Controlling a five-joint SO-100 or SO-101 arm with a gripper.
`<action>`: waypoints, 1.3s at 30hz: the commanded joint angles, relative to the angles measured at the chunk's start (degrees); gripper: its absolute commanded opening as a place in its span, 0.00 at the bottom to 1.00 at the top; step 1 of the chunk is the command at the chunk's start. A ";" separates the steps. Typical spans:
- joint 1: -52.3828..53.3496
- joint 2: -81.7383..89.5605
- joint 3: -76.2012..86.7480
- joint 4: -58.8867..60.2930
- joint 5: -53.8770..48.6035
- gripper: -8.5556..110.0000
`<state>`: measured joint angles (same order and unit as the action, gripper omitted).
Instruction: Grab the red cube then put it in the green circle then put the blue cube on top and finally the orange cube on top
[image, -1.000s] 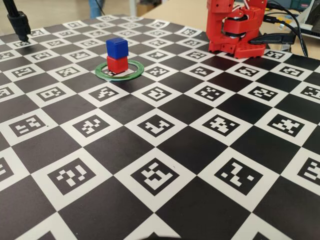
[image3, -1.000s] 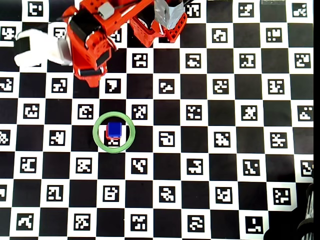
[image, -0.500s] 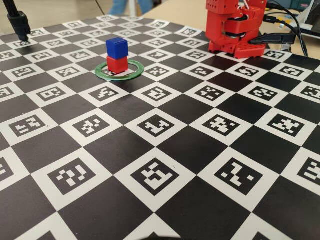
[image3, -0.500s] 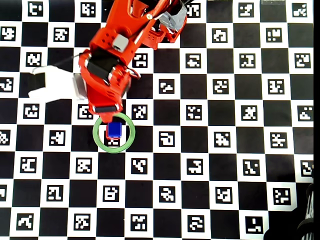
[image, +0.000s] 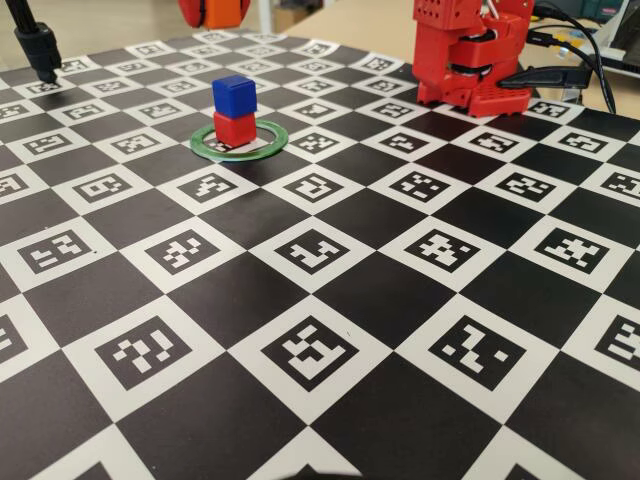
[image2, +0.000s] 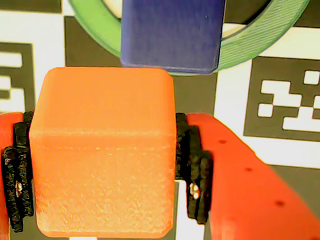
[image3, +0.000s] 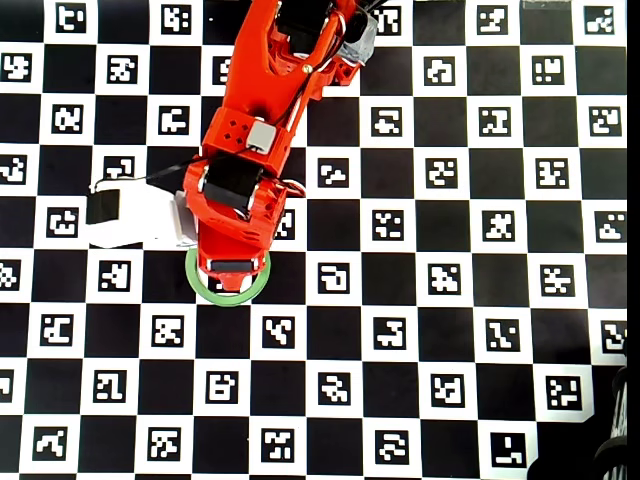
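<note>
Wrist view showed my claw (image2: 105, 165) pinching the orange cube (image2: 102, 150) between its black pads (image2: 192, 170), with the blue cube (image2: 172, 32) just ahead and below inside the green ring (image2: 250, 47), so I judged I was lining up the last stacking.
</note>
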<state>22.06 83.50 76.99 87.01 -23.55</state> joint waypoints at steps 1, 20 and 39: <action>0.18 2.02 0.53 -2.11 0.35 0.13; 2.37 2.11 9.58 -8.53 -0.97 0.13; 2.46 2.11 12.83 -10.99 -0.97 0.13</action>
<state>23.91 83.50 90.26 76.64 -24.26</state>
